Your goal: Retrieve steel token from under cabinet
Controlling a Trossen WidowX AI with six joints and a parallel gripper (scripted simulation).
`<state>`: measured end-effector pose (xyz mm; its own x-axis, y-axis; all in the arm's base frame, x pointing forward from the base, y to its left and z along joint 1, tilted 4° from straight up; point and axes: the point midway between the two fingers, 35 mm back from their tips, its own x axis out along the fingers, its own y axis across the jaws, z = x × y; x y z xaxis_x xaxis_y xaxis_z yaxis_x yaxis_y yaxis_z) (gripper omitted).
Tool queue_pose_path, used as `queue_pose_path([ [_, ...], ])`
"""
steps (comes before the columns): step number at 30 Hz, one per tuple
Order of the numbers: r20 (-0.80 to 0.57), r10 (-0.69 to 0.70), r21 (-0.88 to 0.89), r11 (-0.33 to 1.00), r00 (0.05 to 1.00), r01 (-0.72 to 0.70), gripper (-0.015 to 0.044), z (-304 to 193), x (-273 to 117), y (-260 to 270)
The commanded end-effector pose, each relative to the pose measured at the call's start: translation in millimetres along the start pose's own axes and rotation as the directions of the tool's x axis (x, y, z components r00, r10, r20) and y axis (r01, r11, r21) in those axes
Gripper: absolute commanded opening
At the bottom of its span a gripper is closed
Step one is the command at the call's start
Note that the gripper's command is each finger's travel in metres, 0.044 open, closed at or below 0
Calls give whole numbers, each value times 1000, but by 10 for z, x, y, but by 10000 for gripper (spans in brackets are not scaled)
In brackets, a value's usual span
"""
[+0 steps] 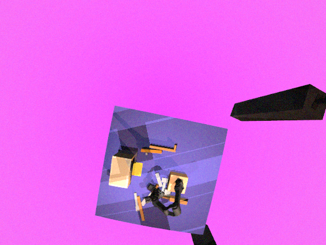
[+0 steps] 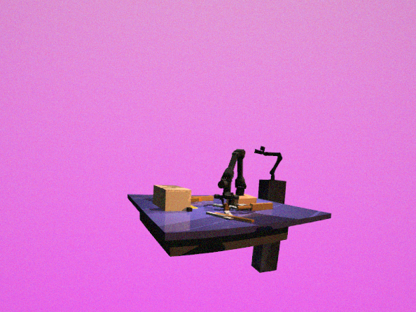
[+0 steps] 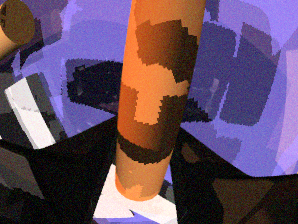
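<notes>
The pale tan cabinet (image 1: 120,171) (image 2: 178,201) stands at the left of the table. The marked area, a yellow patch (image 1: 138,169) (image 2: 194,208), lies on the table against its front. The steel token cannot be made out in any view, and the space under the cabinet is hidden. My gripper (image 1: 156,187) (image 2: 226,206) (image 3: 146,127) is shut on an orange round rod (image 3: 160,65), which runs up between the fingers in the wrist view. The gripper is low over the table, well away from the cabinet, near the arm's tan base block (image 1: 173,179). The rod's far end is cut off in the wrist view.
An orange L-shaped bar (image 1: 163,148) and a shorter orange bar (image 1: 151,151) lie beyond the yellow patch. White pieces (image 1: 158,178) lie by the base block. Another orange bar (image 1: 141,211) lies beside a white bar (image 1: 136,200). A small black object (image 2: 189,209) is at the cabinet's corner.
</notes>
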<state>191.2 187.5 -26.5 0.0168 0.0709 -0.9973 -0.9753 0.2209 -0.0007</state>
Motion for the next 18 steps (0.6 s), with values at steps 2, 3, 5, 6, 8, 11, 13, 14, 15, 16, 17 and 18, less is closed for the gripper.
queue_pose_path([
  [2, 4, 7, 47, 999, 1000, -7, 0, 6, -3, 10],
  [3, 4, 7, 54, 998, 1000, -7, 0, 6, -3, 10],
  [5, 4, 7, 70, 998, 1000, -7, 0, 6, -3, 10],
  [6, 4, 7, 78, 997, 1000, -7, 0, 6, -3, 10],
  [8, 4, 7, 94, 996, 1000, -7, 0, 6, -3, 10],
  [11, 4, 7, 117, 993, 1000, -7, 0, 6, -3, 10],
  [13, 4, 7, 133, 991, 1000, -7, 0, 6, -3, 10],
  [14, 4, 7, 140, 990, 1000, -7, 0, 6, -3, 10],
  [15, 4, 7, 148, 989, 1000, -7, 0, 6, -3, 10],
  [16, 4, 7, 156, 988, 1000, -7, 0, 6, -3, 10],
  [17, 4, 7, 164, 986, 1000, -7, 0, 6, -3, 10],
  [18, 4, 7, 172, 985, 1000, -7, 0, 6, -3, 10],
])
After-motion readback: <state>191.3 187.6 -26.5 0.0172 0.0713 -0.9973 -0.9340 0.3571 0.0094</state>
